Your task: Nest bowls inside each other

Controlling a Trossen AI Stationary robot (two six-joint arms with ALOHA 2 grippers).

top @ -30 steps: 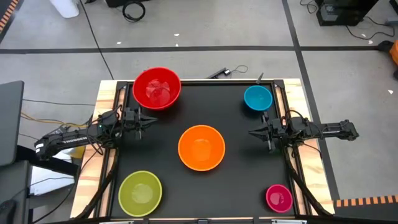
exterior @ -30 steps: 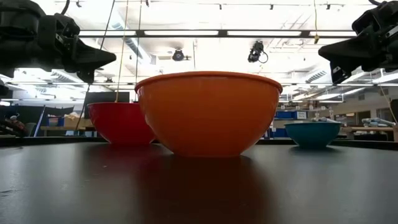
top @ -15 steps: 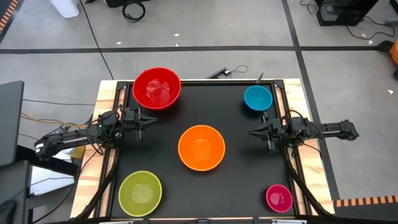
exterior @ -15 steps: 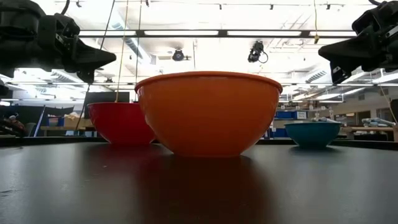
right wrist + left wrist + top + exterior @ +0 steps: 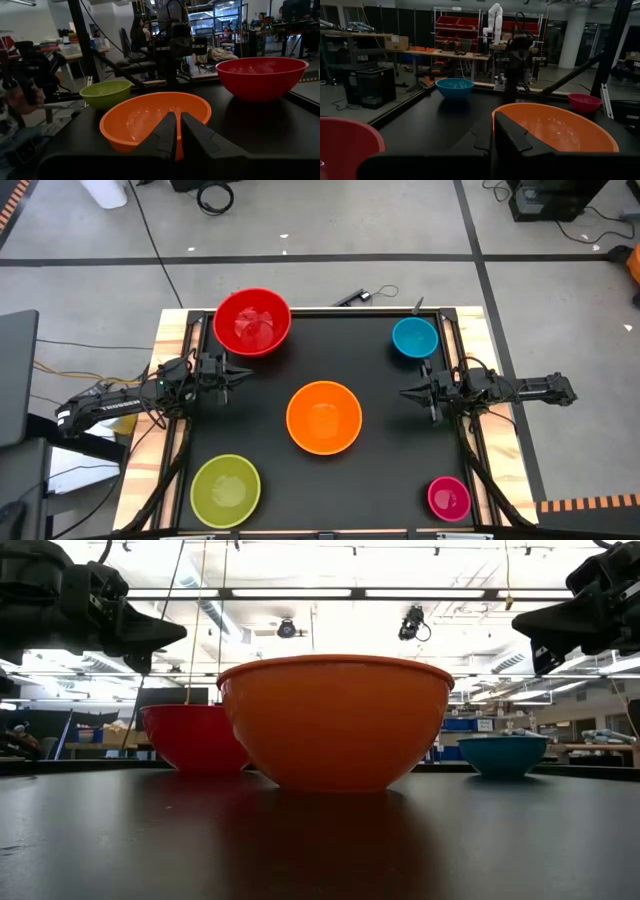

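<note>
Five bowls stand apart on the black table, each on its base. The red bowl (image 5: 252, 321) is far left, the blue bowl (image 5: 414, 337) far right, the orange bowl (image 5: 323, 417) in the middle, the yellow-green bowl (image 5: 226, 490) near left, the pink bowl (image 5: 449, 498) near right. My left gripper (image 5: 246, 377) hovers shut at the left edge, pointing level toward the table's middle, between the red and orange bowls. My right gripper (image 5: 404, 393) hovers shut at the right edge, pointing level toward the orange bowl (image 5: 155, 120). Neither touches anything.
Wooden rails (image 5: 172, 430) frame the table on both sides. Cables and a black tool (image 5: 350, 297) lie on the floor past the far edge. Bare black surface (image 5: 270, 380) lies between the bowls.
</note>
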